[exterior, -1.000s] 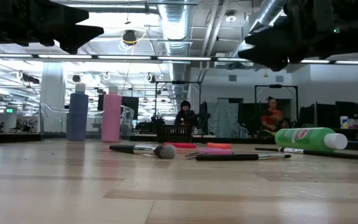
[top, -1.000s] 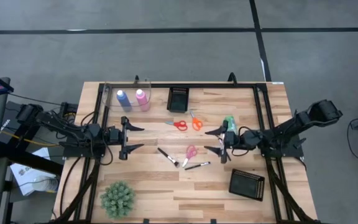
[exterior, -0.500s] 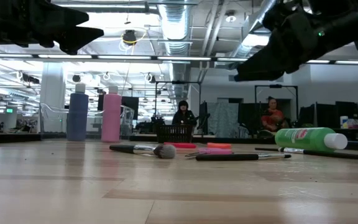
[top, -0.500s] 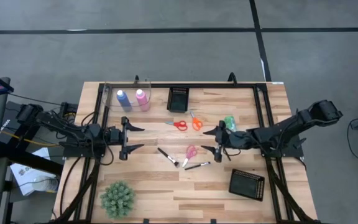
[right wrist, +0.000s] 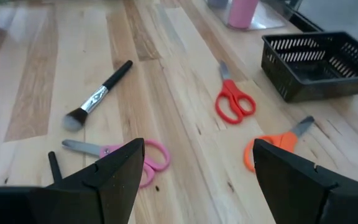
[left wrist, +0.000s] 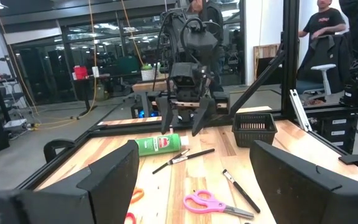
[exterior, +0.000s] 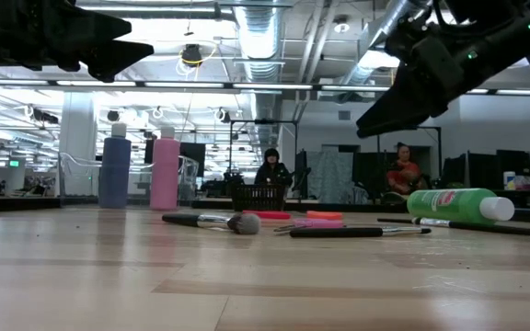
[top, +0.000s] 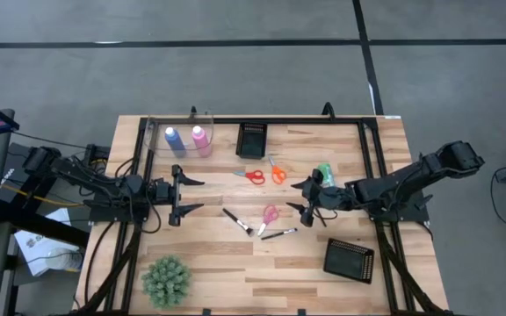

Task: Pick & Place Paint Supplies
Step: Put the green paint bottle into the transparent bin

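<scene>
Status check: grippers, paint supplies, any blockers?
Left gripper open, waiting at table's left. Right gripper open, empty, above the table beside pink scissors. Green bottle lying flat behind it. Nothing blocking.

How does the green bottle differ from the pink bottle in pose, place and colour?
The green plastic bottle with a white cap lies on its side, while the pink plastic bottle with a white cap stands upright. The green bottle rests on the open wooden table close to the right claw; the pink bottle stands at the far edge, beside a blue bottle. Both have white caps.
</scene>
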Tool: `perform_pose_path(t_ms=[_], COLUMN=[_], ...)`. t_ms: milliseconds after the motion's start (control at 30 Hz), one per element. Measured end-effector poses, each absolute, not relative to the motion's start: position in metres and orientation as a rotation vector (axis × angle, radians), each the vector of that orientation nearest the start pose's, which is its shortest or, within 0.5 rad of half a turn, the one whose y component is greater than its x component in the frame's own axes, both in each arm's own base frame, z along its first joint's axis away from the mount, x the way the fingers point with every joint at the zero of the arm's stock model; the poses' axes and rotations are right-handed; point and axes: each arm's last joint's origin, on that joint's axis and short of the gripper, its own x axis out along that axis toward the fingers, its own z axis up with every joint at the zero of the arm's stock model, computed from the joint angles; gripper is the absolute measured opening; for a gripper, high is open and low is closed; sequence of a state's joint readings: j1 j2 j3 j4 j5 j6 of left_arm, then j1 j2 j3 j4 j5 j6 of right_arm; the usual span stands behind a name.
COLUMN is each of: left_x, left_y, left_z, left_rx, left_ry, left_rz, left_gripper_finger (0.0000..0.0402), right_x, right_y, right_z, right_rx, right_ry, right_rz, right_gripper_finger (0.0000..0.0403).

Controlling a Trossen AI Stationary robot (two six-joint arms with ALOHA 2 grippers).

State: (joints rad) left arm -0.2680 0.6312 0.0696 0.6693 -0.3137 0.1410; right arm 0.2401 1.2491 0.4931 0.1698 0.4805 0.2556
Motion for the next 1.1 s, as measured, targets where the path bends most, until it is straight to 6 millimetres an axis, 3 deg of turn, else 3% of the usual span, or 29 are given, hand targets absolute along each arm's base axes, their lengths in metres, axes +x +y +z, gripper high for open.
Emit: perform_pose_path(t_ms=[1100], left_x=[0.1383], left_y=[-0.0287], left_z=[0.1893], left_rx=[0.101], left_ry=[-0.095], left_rz=[0.052], left_gripper_finger=[0.0298], right_x=[0.2278], right_y=[0.0357], right_z=[0.1727], right_rx=[0.099], right_ry=[0.570], right_rz=[-0.349], right_gripper_finger=[0.0285])
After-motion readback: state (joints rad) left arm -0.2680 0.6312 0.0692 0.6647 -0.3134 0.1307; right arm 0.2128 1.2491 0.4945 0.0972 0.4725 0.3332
